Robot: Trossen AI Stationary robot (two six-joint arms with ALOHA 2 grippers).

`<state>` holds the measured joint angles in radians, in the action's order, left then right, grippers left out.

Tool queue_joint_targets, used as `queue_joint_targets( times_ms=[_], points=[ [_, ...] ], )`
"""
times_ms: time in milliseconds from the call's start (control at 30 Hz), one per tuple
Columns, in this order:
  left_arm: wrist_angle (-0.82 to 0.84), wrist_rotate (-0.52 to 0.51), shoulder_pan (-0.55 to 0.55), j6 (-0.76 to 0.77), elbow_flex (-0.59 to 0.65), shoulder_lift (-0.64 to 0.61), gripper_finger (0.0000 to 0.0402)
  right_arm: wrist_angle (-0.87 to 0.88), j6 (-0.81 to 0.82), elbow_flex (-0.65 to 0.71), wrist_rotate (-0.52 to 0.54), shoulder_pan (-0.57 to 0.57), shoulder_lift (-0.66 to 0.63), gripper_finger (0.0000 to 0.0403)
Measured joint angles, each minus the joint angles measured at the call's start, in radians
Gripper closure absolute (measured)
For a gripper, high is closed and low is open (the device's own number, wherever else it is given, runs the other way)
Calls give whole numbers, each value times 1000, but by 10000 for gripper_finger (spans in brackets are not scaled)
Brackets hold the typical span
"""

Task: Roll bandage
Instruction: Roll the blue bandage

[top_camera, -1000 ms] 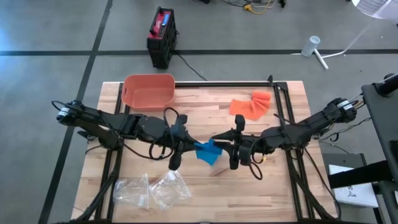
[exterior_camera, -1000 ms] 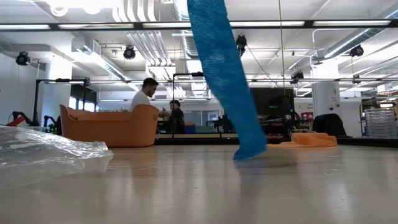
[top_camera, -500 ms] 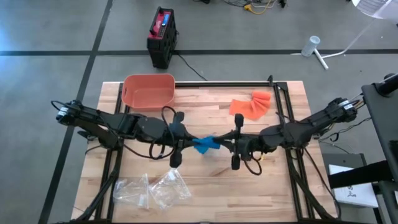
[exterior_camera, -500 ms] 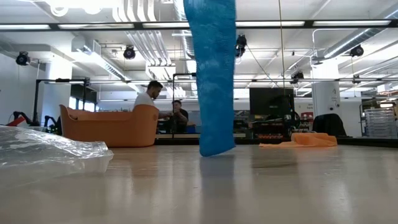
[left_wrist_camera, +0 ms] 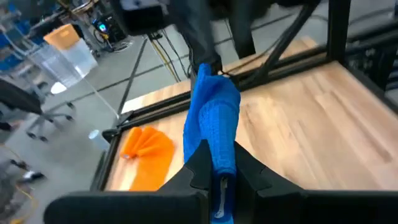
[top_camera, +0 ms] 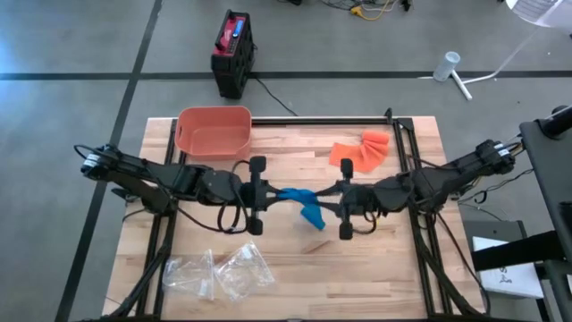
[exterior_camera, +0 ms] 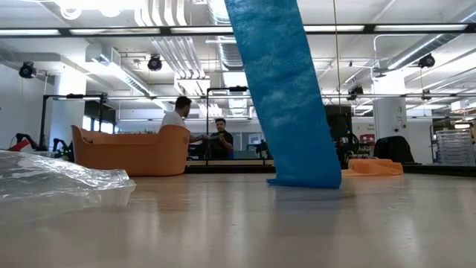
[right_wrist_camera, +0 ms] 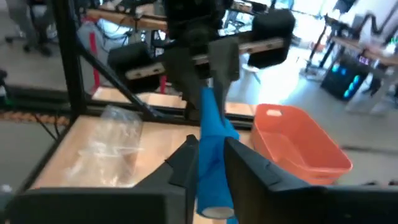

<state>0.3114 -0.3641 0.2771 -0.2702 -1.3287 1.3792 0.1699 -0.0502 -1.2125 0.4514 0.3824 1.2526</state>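
You have a blue bandage [left_wrist_camera: 213, 118] of rough woven cloth, a pale matt wooden worktop [top_camera: 402, 268], a smooth orange plastic tub [top_camera: 213, 131] and glossy crinkled clear plastic bags [top_camera: 219, 273] near its front-left corner

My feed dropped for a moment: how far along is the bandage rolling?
Early still. Done: the blue bandage is held up, strung between the left gripper and the right gripper, each clamped on it. In hand: a small roll shows at the right gripper's end, while a long tail hangs to the tabletop. Left: winding in that tail. The orange bandage lies untouched.
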Motion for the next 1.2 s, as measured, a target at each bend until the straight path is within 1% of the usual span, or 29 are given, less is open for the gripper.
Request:
queue_joint_targets(
  times_ms=[133,233,367,467,633,767,967,1200],
  points=[
    [-72,-1,1,-91,41,-1,389,50,145,0,-7,2,-16,303],
    [-97,0,1,-118,52,0,389,86,243,2,-7,2,-16,289],
    [-110,-12,1,-135,55,-1,389,106,333,2,-6,13,-14,285],
    [-111,-20,0,-140,54,-1,389,109,368,2,-6,25,-14,293],
    [-110,-20,0,-146,55,-1,389,97,378,2,24,27,2,309],
    [-109,-20,1,-164,57,-1,389,67,324,3,33,24,26,313],
    [-118,-30,0,-256,61,-1,389,56,267,-1,122,23,34,297],
    [-135,-19,2,-298,62,-1,388,63,258,-4,129,18,33,286]
  ],
)
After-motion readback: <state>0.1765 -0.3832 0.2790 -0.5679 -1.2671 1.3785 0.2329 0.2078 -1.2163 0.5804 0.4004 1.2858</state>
